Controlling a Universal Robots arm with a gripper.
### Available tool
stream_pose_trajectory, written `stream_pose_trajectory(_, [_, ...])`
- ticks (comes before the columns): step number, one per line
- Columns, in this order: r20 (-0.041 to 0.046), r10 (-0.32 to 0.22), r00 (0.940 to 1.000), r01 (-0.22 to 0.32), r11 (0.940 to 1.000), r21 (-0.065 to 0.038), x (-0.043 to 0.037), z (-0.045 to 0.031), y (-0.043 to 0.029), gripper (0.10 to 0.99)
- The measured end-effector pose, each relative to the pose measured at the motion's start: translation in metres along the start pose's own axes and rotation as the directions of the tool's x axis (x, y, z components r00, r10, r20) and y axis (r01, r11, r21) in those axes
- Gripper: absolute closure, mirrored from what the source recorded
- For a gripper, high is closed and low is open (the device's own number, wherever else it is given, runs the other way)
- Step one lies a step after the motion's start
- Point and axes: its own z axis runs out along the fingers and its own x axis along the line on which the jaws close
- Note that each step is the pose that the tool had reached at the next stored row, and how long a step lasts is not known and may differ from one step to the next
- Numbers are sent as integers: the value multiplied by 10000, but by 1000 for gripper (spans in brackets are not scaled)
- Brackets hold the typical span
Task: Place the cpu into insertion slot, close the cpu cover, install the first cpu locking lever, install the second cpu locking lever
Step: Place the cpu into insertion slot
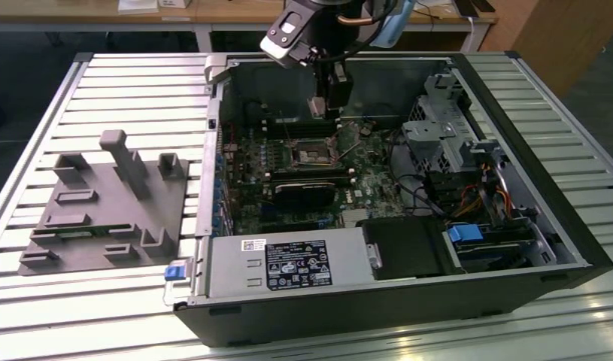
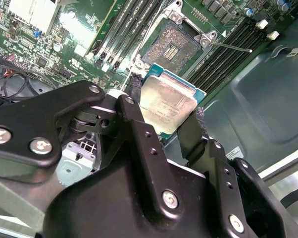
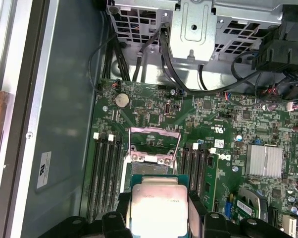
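The cpu (image 2: pixel 167 101) is a pale silvery square chip, and my gripper (image 2: pixel 164 109) is shut on it by two opposite edges between black fingers (image 2: pixel 135 96). In the first wrist view the cpu (image 3: pixel 156 206) hangs just short of the insertion slot (image 3: pixel 151 166). The cpu cover (image 3: pixel 154 131) stands raised at the slot's far side. The second wrist view shows the insertion slot (image 2: pixel 171 42) uncovered, its dark centre bare, with a thin locking lever (image 2: pixel 233 48) sticking out sideways. In the exterior view my gripper (image 1: pixel 326 111) hovers inside the case, above and behind the insertion slot (image 1: pixel 311 154).
The open computer case (image 1: pixel 386 301) lies on a slatted table. Black memory slots (image 3: pixel 105 173) flank the socket. A silvery heatsink block (image 1: pixel 304 192), drive cages (image 1: pixel 441 128) and cables (image 1: pixel 477 195) crowd the board. A grey fixture (image 1: pixel 105 203) sits on the exterior view's left.
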Motion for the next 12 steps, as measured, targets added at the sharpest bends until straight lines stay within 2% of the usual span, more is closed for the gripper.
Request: stream_pose_trajectory(12, [10,50,10000,-50,10000,0,-1,34,-3,545])
